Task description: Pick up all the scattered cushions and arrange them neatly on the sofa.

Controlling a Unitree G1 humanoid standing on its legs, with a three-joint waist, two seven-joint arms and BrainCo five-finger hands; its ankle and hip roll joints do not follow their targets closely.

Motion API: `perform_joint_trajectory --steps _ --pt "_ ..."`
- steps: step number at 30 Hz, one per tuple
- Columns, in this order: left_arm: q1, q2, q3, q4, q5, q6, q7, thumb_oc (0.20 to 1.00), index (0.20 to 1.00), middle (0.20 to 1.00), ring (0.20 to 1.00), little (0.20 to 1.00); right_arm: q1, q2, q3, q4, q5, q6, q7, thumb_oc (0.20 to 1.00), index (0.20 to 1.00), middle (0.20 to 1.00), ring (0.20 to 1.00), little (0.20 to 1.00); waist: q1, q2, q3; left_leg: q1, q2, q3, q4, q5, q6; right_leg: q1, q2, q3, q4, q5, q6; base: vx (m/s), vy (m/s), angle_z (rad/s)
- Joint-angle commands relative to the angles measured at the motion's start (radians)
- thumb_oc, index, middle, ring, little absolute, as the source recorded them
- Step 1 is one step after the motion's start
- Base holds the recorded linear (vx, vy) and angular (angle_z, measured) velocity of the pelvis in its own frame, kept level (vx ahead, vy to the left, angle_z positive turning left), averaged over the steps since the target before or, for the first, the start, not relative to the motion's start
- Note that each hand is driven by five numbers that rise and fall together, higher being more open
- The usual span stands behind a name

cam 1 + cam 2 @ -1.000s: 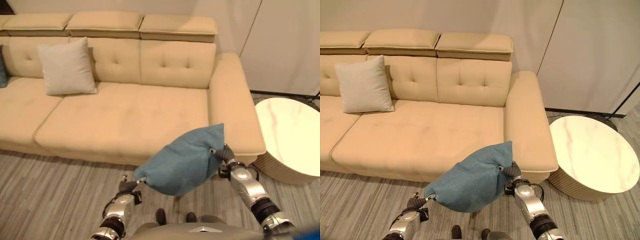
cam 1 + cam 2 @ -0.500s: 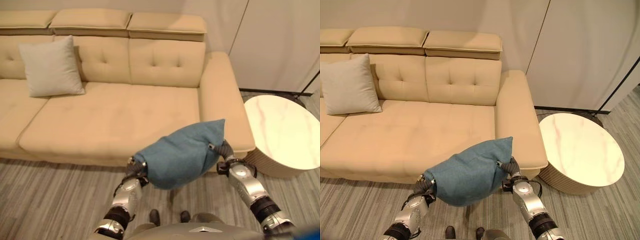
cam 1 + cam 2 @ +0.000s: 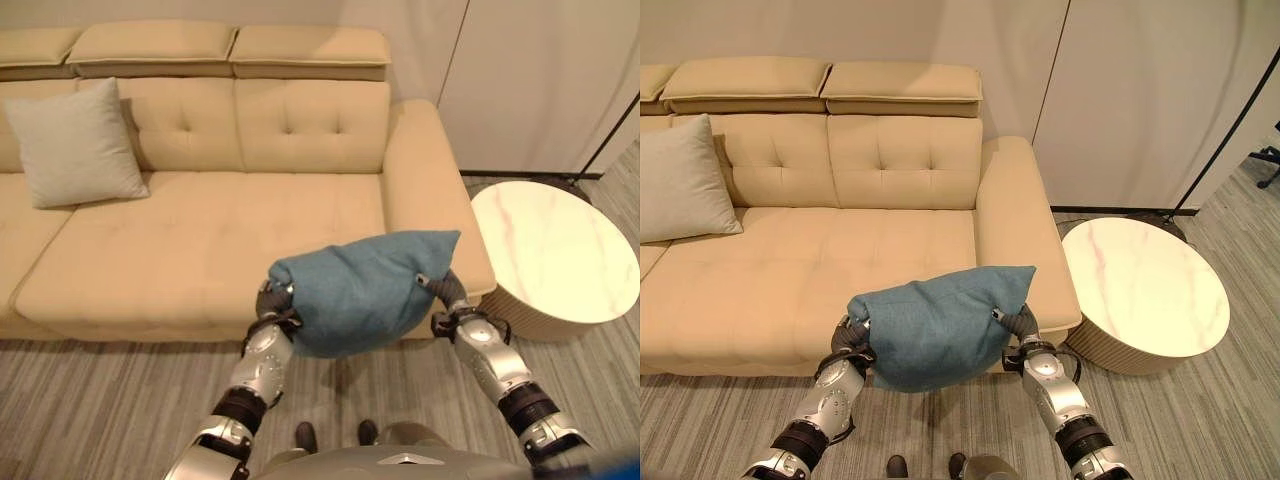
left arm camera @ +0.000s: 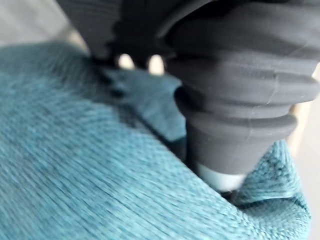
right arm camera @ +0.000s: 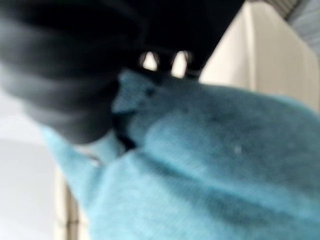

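Observation:
A blue cushion (image 3: pixel 360 290) hangs in the air between my two hands, over the front edge of the beige sofa (image 3: pixel 200 240) near its right armrest. My left hand (image 3: pixel 270 303) grips the cushion's left end and my right hand (image 3: pixel 448 293) grips its right corner. The blue cloth (image 4: pixel 100 175) bunches up against the left hand's dark cover, and likewise the cloth (image 5: pixel 225 175) at the right hand. A light grey cushion (image 3: pixel 72 143) leans upright against the sofa's backrest at the left.
A round white marble-topped table (image 3: pixel 555 250) stands right of the sofa's armrest (image 3: pixel 430 190). Grey striped flooring (image 3: pixel 100 400) runs along the sofa's front. Pale wall panels (image 3: pixel 530 80) rise behind the table.
My left hand has risen, so the blue cushion now hangs level and higher, closer to the sofa seat. The whole view has turned to the right.

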Motion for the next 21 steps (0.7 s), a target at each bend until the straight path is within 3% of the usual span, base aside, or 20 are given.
perform_joint_trajectory --steps 1,13,21 --pt "-0.131 -0.06 -0.048 -0.06 -0.022 -0.063 -0.097 0.2 0.2 0.2 0.2 0.2 -0.126 0.063 0.026 -0.172 0.031 -0.181 0.052 0.2 0.2 0.2 0.2 0.2 -0.038 -0.029 -0.035 0.109 0.009 0.036 0.002 -0.12 -0.06 0.173 -0.072 -0.042 -0.336 0.161 0.093 0.0 0.0 0.0" --pt "-0.04 0.0 0.008 -0.163 0.013 -0.063 -0.126 0.2 0.2 0.2 0.2 0.2 -0.128 0.051 -0.008 -0.177 0.021 -0.178 0.073 0.2 0.2 0.2 0.2 0.2 -0.006 -0.014 -0.05 0.115 -0.002 0.022 0.002 -0.113 -0.057 0.189 -0.084 -0.069 -0.336 0.165 0.093 -0.01 0.001 -0.01" --pt "0.065 0.099 0.069 -0.362 0.132 -0.041 -0.119 0.2 0.2 0.2 0.2 0.2 -0.13 0.037 -0.023 -0.171 0.025 -0.16 0.087 0.2 0.2 0.2 0.2 0.2 0.061 -0.025 -0.036 0.098 -0.028 -0.018 0.032 -0.124 -0.044 0.204 -0.114 -0.099 -0.336 0.174 0.099 -0.02 0.059 0.09"
